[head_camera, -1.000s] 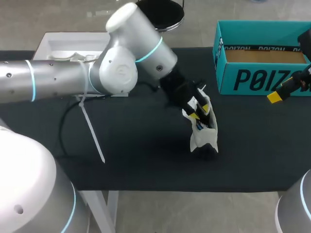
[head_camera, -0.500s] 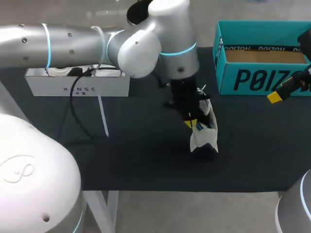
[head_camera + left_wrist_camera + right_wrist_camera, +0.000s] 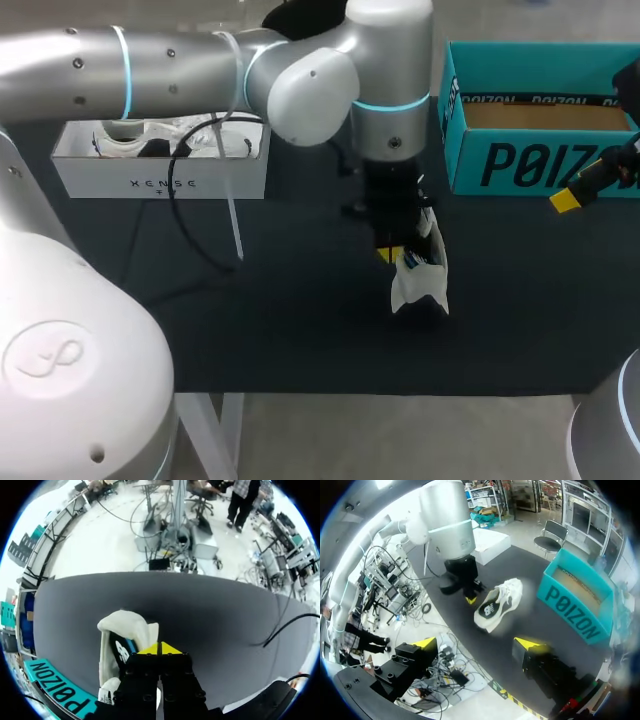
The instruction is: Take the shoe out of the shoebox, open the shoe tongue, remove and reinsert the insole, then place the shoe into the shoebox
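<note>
A white shoe (image 3: 420,275) with black and blue marks stands upright on the black table, out of the teal shoebox (image 3: 540,130). My left gripper (image 3: 392,252) points down at the shoe's left edge, shut. In the left wrist view its yellow tips (image 3: 159,649) meet with nothing seen between them, and the shoe (image 3: 122,640) lies right beside them, with the shoebox (image 3: 55,692) past it. My right gripper (image 3: 568,198) hangs at the table's right, in front of the box. Its own view shows it wide open (image 3: 477,643), the shoe (image 3: 497,605) well ahead of it and the shoebox (image 3: 575,597) to one side.
A white open box (image 3: 160,170) holding another white shoe stands at the back left. A black cable (image 3: 185,235) and a white strap (image 3: 235,230) trail from my left arm over the table. The teal shoebox stands open with a brown inside.
My left gripper has shut beside the shoe and turned more upright. The left arm's elbow swung right and uncovered the white box. Shoe and right arm stayed put.
</note>
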`<state>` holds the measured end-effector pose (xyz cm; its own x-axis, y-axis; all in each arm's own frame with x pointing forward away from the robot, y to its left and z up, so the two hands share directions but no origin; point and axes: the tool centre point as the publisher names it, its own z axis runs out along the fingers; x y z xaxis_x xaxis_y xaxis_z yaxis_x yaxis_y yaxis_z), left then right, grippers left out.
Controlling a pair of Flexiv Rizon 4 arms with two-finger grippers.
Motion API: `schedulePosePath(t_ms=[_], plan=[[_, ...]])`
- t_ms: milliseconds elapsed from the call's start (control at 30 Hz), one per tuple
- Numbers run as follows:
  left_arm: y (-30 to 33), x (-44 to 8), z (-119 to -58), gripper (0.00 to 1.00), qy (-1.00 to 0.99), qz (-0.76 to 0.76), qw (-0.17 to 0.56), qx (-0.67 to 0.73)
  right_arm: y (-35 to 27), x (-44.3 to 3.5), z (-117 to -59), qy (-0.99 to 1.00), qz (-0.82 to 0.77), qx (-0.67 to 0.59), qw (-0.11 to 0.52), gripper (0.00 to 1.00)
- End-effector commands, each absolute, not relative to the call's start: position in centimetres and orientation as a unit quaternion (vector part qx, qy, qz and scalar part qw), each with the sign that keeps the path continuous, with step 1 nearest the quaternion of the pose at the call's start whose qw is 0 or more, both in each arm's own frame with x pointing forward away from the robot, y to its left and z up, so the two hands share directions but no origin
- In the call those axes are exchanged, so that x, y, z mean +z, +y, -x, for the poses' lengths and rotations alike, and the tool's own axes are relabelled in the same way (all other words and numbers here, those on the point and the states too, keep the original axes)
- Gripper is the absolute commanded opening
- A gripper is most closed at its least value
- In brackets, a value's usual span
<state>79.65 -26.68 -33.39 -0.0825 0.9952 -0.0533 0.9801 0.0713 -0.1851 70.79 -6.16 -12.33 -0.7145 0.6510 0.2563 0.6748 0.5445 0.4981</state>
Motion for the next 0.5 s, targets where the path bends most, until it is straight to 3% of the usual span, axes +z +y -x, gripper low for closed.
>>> schedulePosePath(t_ms=[33,500], plan=[[-27.4,-34.6,-79.8,0.00,-0.737,0.669,0.042,0.088,-6.1,-12.4,-71.0,-0.879,0.377,-0.290,0.022,1.00],[-29.4,-35.0,-80.9,0.00,-0.767,0.631,0.029,0.109,-6.1,-12.4,-71.0,-0.879,0.377,-0.290,0.022,1.00]])
